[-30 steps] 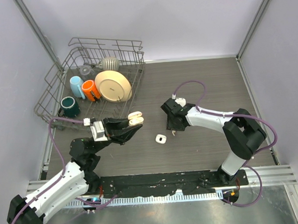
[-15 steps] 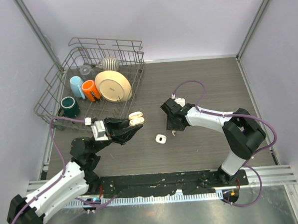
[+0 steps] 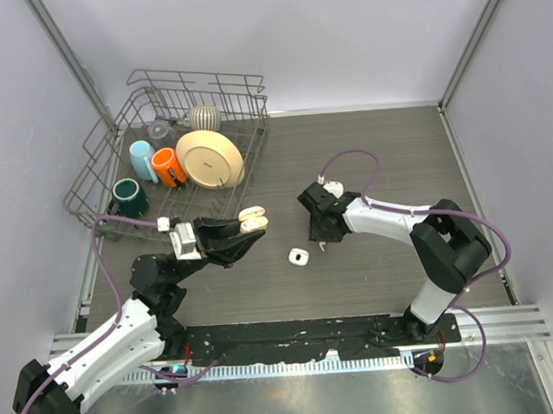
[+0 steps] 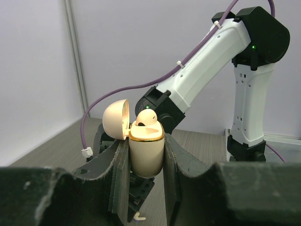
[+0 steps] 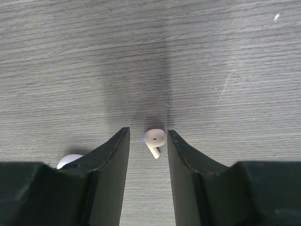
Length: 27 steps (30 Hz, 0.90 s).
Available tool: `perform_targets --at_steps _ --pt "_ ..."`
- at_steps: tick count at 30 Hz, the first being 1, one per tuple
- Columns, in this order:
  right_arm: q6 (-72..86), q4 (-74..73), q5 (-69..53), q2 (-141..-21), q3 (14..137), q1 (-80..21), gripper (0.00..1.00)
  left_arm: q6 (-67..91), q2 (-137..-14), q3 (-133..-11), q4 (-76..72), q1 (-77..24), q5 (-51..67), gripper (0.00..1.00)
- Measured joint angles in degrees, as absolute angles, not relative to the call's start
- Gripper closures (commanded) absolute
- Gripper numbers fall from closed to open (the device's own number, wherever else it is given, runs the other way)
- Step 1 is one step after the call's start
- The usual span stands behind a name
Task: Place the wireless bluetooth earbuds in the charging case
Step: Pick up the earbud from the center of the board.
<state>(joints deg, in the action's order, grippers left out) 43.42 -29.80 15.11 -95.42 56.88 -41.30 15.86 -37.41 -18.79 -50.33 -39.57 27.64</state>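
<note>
My left gripper is shut on a cream charging case with a gold rim and holds it upright above the table, its lid hinged open to the left. One white earbud sits in the case's mouth. My right gripper is open and points down at the table, its fingers on either side of a white earbud that lies flat there, with a gap on each side. In the left wrist view an earbud lies on the table under the case. No other earbuds are in view.
A small white rounded object lies on the table between the two grippers; its edge shows beside my right gripper's left finger. A wire dish rack with cups and a plate stands at the back left.
</note>
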Motion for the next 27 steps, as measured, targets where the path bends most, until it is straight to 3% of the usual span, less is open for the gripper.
perform_targets --at_steps 27 --pt "43.2 -28.6 15.3 -96.4 56.0 -41.3 0.61 15.9 -37.7 -18.8 -50.3 -39.6 27.6 1.00"
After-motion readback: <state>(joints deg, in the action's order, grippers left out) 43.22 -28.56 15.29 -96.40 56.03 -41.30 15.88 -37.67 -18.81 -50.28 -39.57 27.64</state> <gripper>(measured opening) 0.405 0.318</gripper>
